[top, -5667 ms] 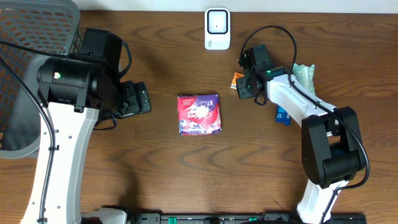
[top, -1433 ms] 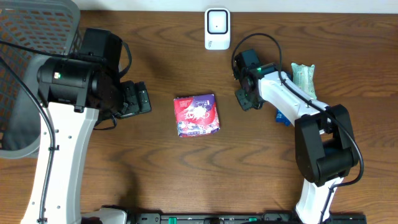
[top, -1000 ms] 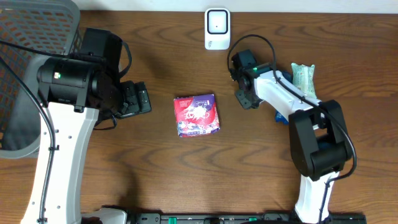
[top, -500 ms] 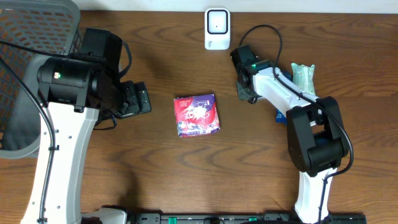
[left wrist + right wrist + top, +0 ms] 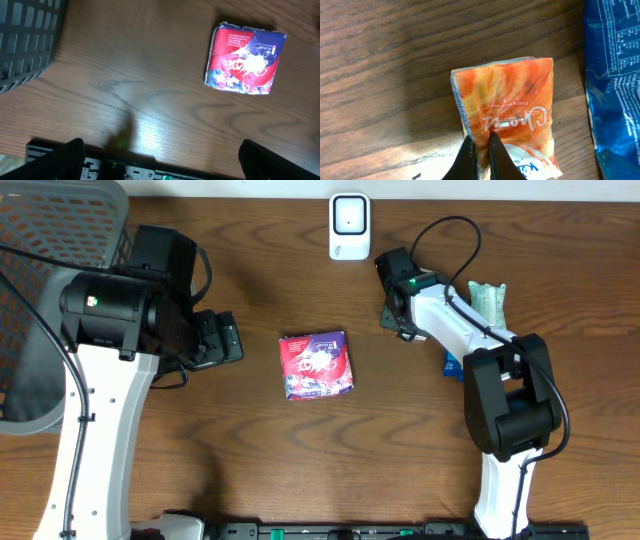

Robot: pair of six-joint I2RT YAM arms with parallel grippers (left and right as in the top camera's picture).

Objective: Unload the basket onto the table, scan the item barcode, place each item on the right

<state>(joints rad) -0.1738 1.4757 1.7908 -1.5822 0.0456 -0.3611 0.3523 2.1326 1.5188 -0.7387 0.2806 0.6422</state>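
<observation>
Orange glossy plastic sachet is the one being worked here. It's lying on the brown wooden worktop on the right arm's side, near the white barcode scanner that stands at the far edge. From overhead you can't actually see it because the arm covers it; only the right wrist view shows it. What's new: a second ago the right end effector was still partly open, and now its two dark fingers have pinched together, tips all but touching, right on the end of the sachet nearest the camera. Over that same second or so the wrist has also twisted round over the sachet. So I'd read this as the grab just landing, with the carry to the scanner yet to come. Can't tell if it's got a proper bite of the film or is only pressing on top, since the sachet looks flat on the wood with its shadow tight beside it. It's slippery, crinkly film, so a thin pinch like that could slide off. Around it: a blue printed packet just beside it, not touching, and a pale green packet further out. The way to the scanner looks open to me. A red and purple square packet sits mid-worktop, well apart. The left end effector hangs near that one, spread as wide as it goes and holding nothing, with the grey mesh basket off behind it.
</observation>
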